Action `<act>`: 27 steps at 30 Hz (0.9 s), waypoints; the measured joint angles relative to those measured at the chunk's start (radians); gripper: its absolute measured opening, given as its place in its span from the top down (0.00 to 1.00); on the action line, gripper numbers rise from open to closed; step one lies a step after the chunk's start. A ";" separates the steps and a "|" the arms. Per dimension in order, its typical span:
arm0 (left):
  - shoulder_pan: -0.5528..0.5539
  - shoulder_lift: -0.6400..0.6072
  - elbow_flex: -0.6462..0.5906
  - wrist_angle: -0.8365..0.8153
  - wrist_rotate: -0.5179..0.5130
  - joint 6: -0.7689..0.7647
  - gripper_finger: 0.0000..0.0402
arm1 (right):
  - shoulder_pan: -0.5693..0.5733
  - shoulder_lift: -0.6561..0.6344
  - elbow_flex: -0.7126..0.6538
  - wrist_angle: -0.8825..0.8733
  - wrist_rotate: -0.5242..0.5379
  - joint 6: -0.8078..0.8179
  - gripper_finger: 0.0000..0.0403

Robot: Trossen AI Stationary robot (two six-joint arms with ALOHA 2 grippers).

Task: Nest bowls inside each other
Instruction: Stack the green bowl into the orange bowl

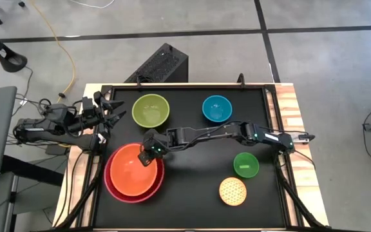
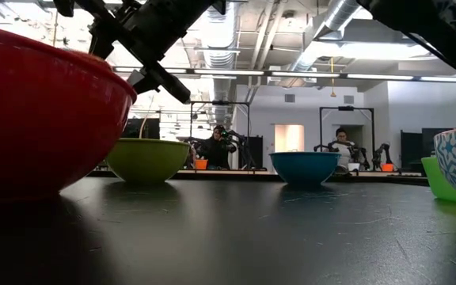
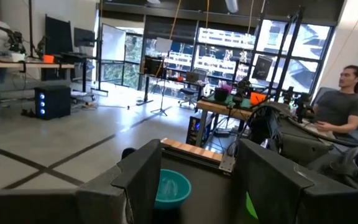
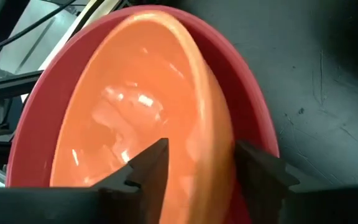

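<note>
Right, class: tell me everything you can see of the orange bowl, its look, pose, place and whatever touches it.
The orange bowl is round, smooth and glossy, plastic by its look, with light glinting off its empty inside. It sits tilted inside the larger red bowl, whose rim shows around it, at the table's front left. The right gripper is at its rim, one finger inside, one outside, jaws parted; whether they touch it is unclear.

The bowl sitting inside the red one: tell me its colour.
Orange bowl, nested in the red bowl; the right wrist view shows it best.
</note>
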 joint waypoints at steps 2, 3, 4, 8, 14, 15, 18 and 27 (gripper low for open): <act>0.000 0.000 0.000 0.000 0.000 0.000 0.50 | -0.010 0.000 0.017 -0.016 -0.022 -0.023 0.45; 0.000 0.000 0.000 0.000 0.000 0.000 0.50 | -0.015 -0.002 0.018 -0.013 -0.038 -0.025 0.44; 0.000 0.000 0.000 0.001 0.000 0.000 0.50 | -0.020 -0.003 0.018 -0.008 -0.055 -0.023 0.43; 0.000 0.000 0.000 0.001 -0.001 0.000 0.50 | -0.045 -0.022 0.016 -0.036 -0.133 -0.022 0.42; 0.000 0.000 0.000 0.001 -0.002 -0.001 0.50 | -0.081 -0.095 0.016 -0.111 -0.139 -0.106 0.43; 0.000 0.000 0.000 0.001 -0.002 -0.006 0.50 | -0.092 -0.104 0.016 -0.126 -0.121 -0.121 0.43; 0.000 0.000 0.000 0.001 -0.003 -0.036 0.50 | -0.138 -0.129 0.016 -0.172 -0.022 -0.134 0.43; 0.000 0.003 0.000 -0.091 -0.005 -0.140 0.50 | -0.338 -0.096 0.011 -0.262 0.084 -0.127 0.43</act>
